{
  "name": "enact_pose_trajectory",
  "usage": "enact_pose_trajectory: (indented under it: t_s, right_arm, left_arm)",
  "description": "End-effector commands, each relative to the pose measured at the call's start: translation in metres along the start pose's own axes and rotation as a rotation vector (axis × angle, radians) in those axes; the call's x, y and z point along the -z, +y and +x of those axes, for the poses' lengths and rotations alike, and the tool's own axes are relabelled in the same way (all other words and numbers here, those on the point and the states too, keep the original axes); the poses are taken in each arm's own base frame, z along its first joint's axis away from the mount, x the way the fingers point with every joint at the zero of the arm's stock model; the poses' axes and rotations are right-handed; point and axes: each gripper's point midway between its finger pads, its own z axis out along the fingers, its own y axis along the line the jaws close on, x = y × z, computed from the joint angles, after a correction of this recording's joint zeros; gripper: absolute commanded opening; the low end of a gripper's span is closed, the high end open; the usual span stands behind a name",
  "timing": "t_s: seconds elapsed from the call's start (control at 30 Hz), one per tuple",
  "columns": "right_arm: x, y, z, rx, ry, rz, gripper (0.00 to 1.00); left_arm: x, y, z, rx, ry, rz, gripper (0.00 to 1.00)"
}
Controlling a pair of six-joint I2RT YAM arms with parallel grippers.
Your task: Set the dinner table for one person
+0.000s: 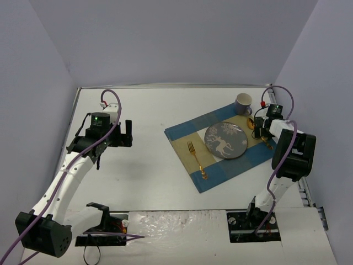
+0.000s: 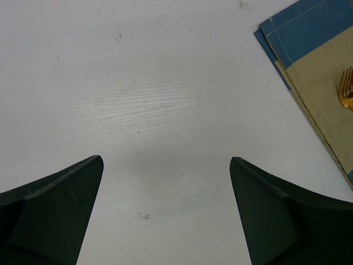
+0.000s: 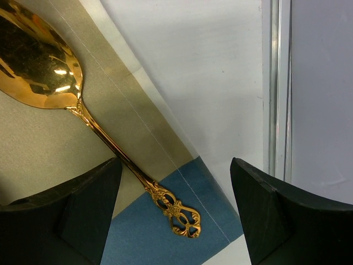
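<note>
Gold cutlery under black fingers: the right pincer [image 3: 175, 161] hangs spread wide above the ornate handle of a spoon [image 3: 85, 117], gripping nothing. We see the spoon lying on a blue-and-beige placemat [image 1: 187, 133], to the right of a grey plate [image 1: 226, 141] patterned with a reindeer and snowflakes. A gold fork [image 1: 197, 159] lies to the left of the plate. A purple-grey mug [image 1: 244, 103] stands upright at the mat's far corner; we cannot tell what is in it. Well apart, the left pincer [image 2: 165, 160] hovers, also spread, over the white tabletop [image 1: 143, 110], which carries the setting on its right half.
</note>
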Motion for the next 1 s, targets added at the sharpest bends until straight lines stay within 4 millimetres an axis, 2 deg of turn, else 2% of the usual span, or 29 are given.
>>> enact_pose_trajectory:
  t_s: [0.0,0.1,0.2,0.3,0.33,0.4,0.47,0.53,0.67,0.7,0.8,0.87,0.97]
  right_arm:
    - [0.005,-0.014,-0.020,-0.017,-0.040,0.039,0.76]
    - [0.019,-0.015,-0.034,-0.048,-0.082,0.036,0.76]
    - [0.044,-0.019,-0.050,-0.091,-0.132,0.032,0.76]
    - [0.090,-0.011,-0.079,-0.189,-0.244,-0.007,0.76]
    - [0.106,-0.001,-0.088,-0.201,-0.287,-0.038,0.75]
    - [0.138,0.023,-0.102,-0.209,-0.364,-0.112,0.75]
    - [0.155,0.049,-0.106,-0.182,-0.396,-0.181,0.75]
    - [0.191,0.106,-0.112,-0.074,-0.457,-0.299,0.75]
    - [0.229,0.185,-0.103,0.039,-0.492,-0.477,0.75]
    - [0.232,0.199,-0.100,0.061,-0.491,-0.497,0.75]
    - [0.248,0.258,-0.080,0.115,-0.486,-0.614,0.75]
    - [0.244,0.291,-0.065,0.127,-0.466,-0.689,0.76]
    - [0.240,0.324,-0.054,0.141,-0.465,-0.733,0.77]
  left_arm:
    - [0.002,0.001,-0.014,0.011,-0.051,0.000,0.97]
    - [0.002,0.001,-0.013,0.012,-0.049,0.001,0.97]
    - [0.001,0.001,-0.013,0.015,-0.045,0.002,0.97]
    - [0.000,0.001,-0.013,0.018,-0.043,0.008,0.97]
    - [0.000,0.001,-0.013,0.019,-0.043,0.010,0.97]
    - [0.001,0.001,-0.014,0.021,-0.045,0.012,0.97]
    - [0.000,0.001,-0.013,0.023,-0.041,0.014,0.97]
    - [-0.001,0.001,-0.013,0.025,-0.039,0.014,0.97]
    - [-0.002,0.001,-0.013,0.030,-0.038,0.020,0.97]
    - [-0.003,0.002,-0.013,0.034,-0.037,0.017,0.97]
    - [-0.004,0.004,-0.012,0.038,-0.033,0.013,0.97]
    - [-0.005,0.004,-0.013,0.040,-0.033,0.014,0.97]
    - [-0.006,0.006,-0.012,0.042,-0.031,0.010,0.97]
